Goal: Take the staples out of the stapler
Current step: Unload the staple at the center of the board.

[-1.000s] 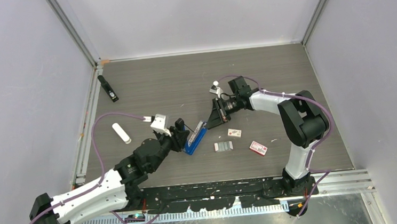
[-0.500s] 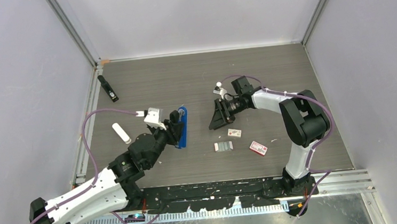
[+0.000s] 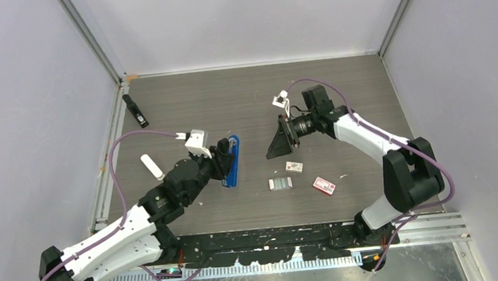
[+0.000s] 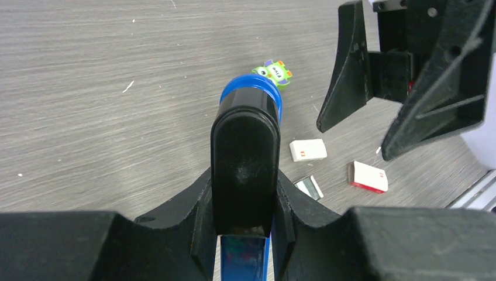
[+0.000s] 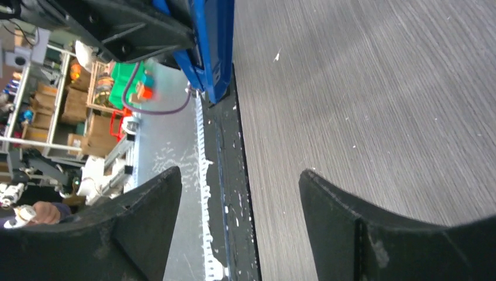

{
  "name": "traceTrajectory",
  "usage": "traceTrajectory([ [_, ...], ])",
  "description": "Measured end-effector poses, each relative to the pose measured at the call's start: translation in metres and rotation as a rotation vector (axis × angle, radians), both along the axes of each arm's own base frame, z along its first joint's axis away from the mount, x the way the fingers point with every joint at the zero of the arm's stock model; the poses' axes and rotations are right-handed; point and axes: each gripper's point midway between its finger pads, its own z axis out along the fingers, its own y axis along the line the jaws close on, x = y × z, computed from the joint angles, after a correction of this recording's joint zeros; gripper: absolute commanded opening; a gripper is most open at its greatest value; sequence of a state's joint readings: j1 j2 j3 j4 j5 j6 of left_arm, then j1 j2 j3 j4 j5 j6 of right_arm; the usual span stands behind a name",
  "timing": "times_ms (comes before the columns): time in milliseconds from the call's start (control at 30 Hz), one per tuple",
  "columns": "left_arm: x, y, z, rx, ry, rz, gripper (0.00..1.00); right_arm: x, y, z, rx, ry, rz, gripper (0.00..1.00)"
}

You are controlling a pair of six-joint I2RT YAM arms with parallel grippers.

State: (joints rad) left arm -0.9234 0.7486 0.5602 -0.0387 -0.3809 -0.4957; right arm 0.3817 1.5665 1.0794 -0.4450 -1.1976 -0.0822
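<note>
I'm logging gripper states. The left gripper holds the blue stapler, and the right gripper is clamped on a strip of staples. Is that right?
Not quite. The right gripper is open with nothing between its fingers, as the right wrist view shows; the staples lie on the table. The left gripper does hold the blue stapler.

I'm watching a blue stapler (image 3: 232,162) with a black top; near the stapler, silvery-grey ribbed staples (image 3: 280,184) and red-and-white boxes (image 3: 324,186) are lying on the grey wood-grain table (image 3: 184,112).
</note>
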Motion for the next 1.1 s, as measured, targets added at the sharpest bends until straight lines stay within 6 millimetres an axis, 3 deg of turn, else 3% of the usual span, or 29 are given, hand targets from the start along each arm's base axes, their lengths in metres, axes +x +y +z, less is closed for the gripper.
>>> traceTrajectory([
  [400, 0.005, -0.031, -0.016, -0.106, 0.084, -0.071, 0.00, 0.025, 0.025, 0.028, 0.079, 0.137, -0.215, 0.81],
  [667, 0.005, -0.045, -0.022, -0.147, 0.115, -0.100, 0.00, 0.022, 0.037, 0.011, 0.008, 0.178, -0.227, 0.73],
  [800, 0.006, -0.049, -0.025, -0.152, 0.124, -0.108, 0.00, 0.020, 0.037, 0.002, -0.033, 0.192, -0.238, 0.56],
  [900, 0.007, -0.052, -0.026, -0.161, 0.131, -0.108, 0.00, 0.020, 0.037, -0.001, -0.055, 0.194, -0.245, 0.50],
  [1100, 0.006, -0.054, -0.030, -0.176, 0.139, -0.112, 0.00, 0.021, 0.037, -0.005, -0.074, 0.208, -0.250, 0.51],
])
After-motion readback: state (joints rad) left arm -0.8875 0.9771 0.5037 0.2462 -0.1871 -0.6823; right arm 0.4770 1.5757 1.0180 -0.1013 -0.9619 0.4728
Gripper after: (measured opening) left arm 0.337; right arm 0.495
